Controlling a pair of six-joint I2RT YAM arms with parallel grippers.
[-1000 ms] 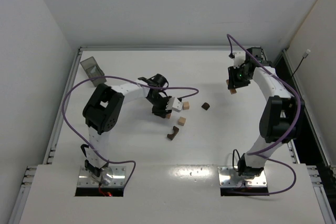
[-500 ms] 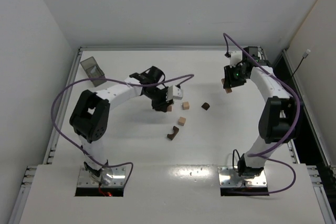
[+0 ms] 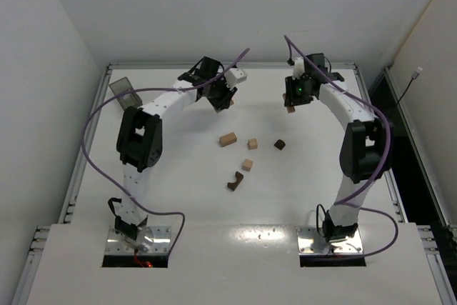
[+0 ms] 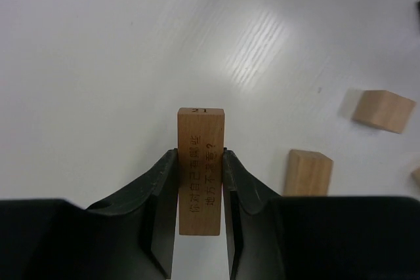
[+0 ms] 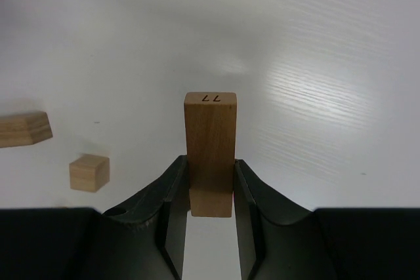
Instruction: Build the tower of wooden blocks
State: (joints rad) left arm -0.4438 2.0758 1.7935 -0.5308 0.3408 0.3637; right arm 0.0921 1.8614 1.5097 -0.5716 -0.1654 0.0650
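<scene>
Tan wood fills both hands. My left gripper (image 4: 200, 155) is clamped across the narrow sides of a light tan engraved wooden brick (image 4: 201, 181). My right gripper (image 5: 210, 165) is clamped the same way on an engraved tan wooden brick (image 5: 210, 136). Each brick's long axis runs crosswise to the fingers and projects past the tips. Both bricks are clear of the surface.

Position, top view: the left gripper (image 3: 223, 99) sits at 11 o'clock over the white table (image 3: 171, 198) and the right gripper (image 3: 291, 105) at 1 o'clock, with bare surface between them. No tower stands yet.

Remaining stock lies toward 6 o'clock from both hands, near table centre:
- a tan flat brick (image 3: 228, 138)
- one tan cube (image 3: 252, 143) and a second tan cube (image 3: 246, 165)
- a dark brown cube (image 3: 280, 144)
- a dark brown arch (image 3: 235, 181)

Judgement: one held brick must go down as the base, and both hands are about equally near the open patch between them. The rear table edge runs close at 12 o'clock, and a dark translucent tray (image 3: 125, 92) stands at 9 o'clock from my left hand. Free room is therefore toward 6 o'clock, short of the loose pieces
</scene>
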